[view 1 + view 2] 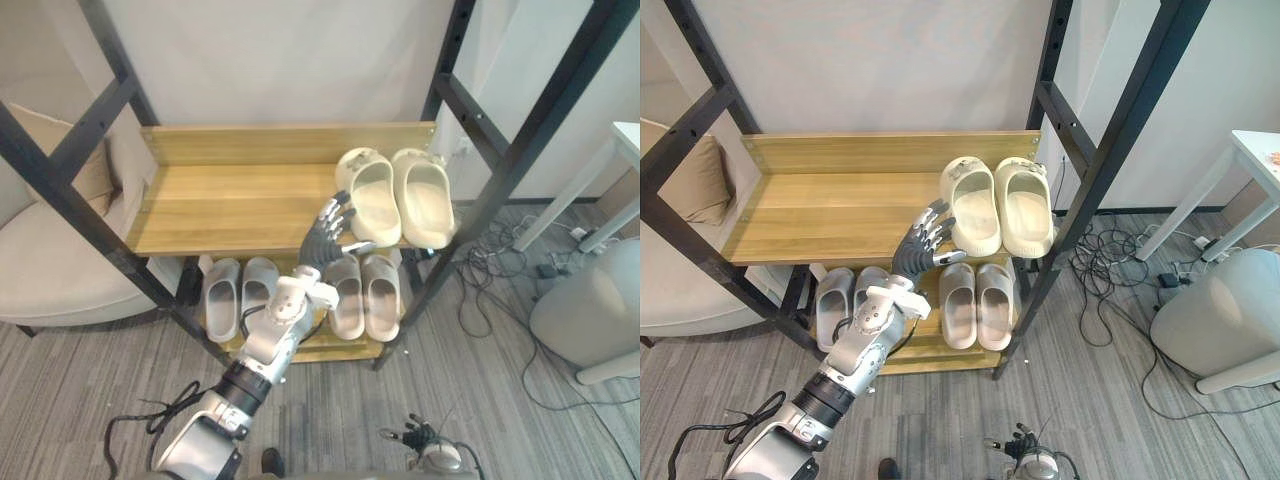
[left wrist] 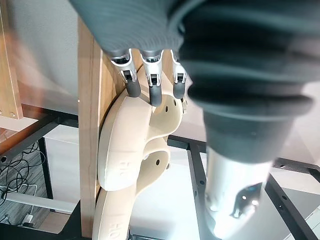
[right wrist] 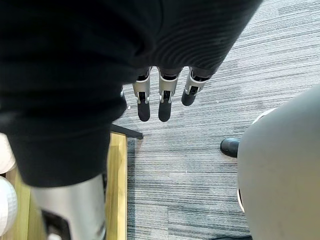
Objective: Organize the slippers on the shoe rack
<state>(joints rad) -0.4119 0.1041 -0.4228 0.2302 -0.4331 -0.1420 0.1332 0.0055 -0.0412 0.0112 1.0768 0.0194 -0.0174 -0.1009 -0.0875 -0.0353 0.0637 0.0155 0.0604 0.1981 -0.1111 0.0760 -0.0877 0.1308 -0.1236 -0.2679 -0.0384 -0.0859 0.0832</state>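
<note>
As my left hand (image 1: 328,232) sits open and empty by the slippers (image 1: 380,205), they seem light, squashy: pinch the heel.

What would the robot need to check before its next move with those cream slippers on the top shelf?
1. Left hand free to grasp: ok, fingers straight, holding nothing.
2. Cream slippers lying flat, side by side on the upper shelf: ok.
3. Fingertips actually touching the pair: cannot tell; they are right at its edge.
4. Bare room on the upper shelf beside the pair: ok.
5. Grey slippers on the lower shelf paired up: ok, two pairs in a row.
6. Right hand out of the way: ok, low over the floor, fingers straight.
</note>
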